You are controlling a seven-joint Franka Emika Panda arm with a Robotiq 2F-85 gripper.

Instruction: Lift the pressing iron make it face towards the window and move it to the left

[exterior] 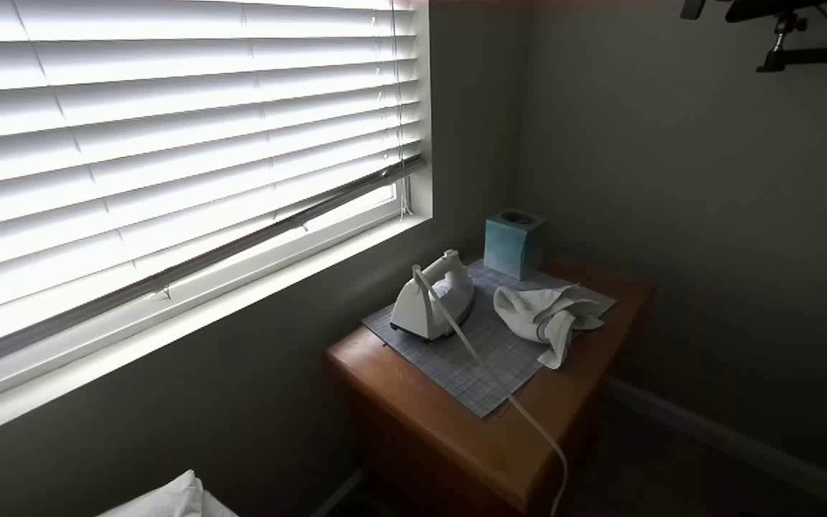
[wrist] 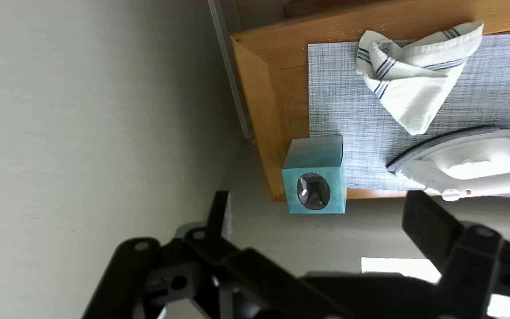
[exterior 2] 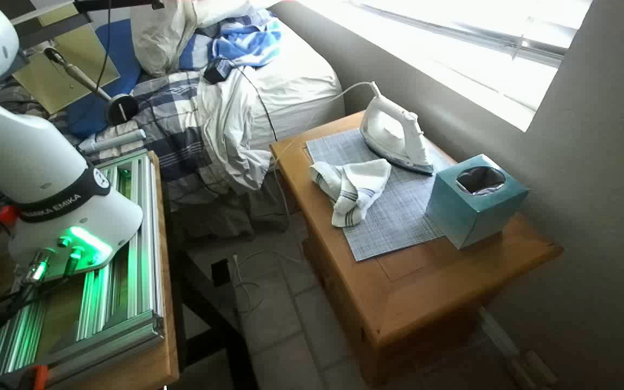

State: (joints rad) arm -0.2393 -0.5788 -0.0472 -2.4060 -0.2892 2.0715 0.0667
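The approach looks to be the step in hand, ahead of any grasp: in the wrist view the black two-fingered tool has its fingers spread wide, with nothing held. The white plastic pressing iron sits flat on the grey woven mat atop the brown wooden tabletop, its nose aimed towards the teal cardboard tissue box instead of the white-slatted window. Next, I judge, the tool should come over the iron's handle, fingers either side, before lifting and turning. The wrist view crops the iron's back end at its right edge. In an exterior view the thin white cord runs out of the bottom, and dark hardware in the top corner is too cut off to identify; neither exterior view clearly shows the tool.
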